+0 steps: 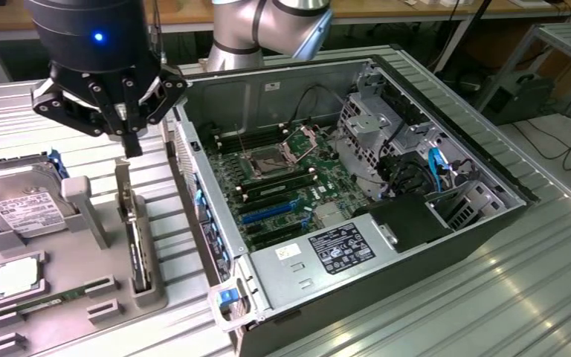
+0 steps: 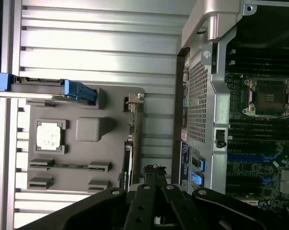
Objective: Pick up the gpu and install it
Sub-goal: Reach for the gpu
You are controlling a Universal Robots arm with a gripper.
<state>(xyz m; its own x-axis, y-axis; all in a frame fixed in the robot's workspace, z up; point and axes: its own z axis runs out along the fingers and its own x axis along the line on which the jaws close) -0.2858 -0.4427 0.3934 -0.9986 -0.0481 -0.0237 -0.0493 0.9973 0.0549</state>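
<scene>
So: gpu upright in tray slot, fingers shut abv.

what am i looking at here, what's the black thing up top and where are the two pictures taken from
This is a robot arm working beside an open computer case. One picture comes from a camera standing off the arm. The other comes from a camera on the arm's wrist, looking down past its hand. That hand is the black thing you asked about. Its fingers are closed and hold nothing. It hangs over a grey tray of parts: the gpu, a dark card standing on edge in a slot, plus a silver hard drive, a processor chip and a green memory stick. The gpu is not yet in the case.
</scene>
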